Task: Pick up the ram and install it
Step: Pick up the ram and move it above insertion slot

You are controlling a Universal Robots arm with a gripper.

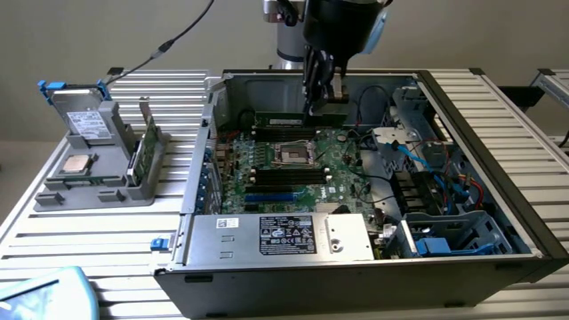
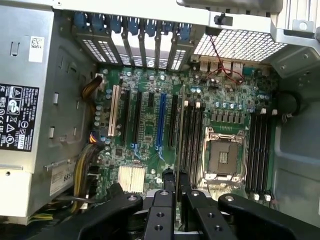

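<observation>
Hand (image 1: pixel 318 100) is closed on the ram (image 1: pixel 289 121). The stick is held on edge inside the case (image 1: pixel 498 167), over the motherboard (image 1: pixel 298 183), close to the slots (image 2: pixel 192 135) beside the CPU socket (image 2: pixel 223 152).

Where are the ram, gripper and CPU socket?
ram (image 1: pixel 281 121): exterior view, middle of its long face.
gripper (image 2: pixel 176 181): wrist view, between the fingertips.
CPU socket (image 2: pixel 223 156): wrist view, socket middle.

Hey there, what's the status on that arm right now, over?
Fingers shut on the ram. Ram held on edge over the motherboard, above the memory slots. Nothing seen in its way.
</observation>
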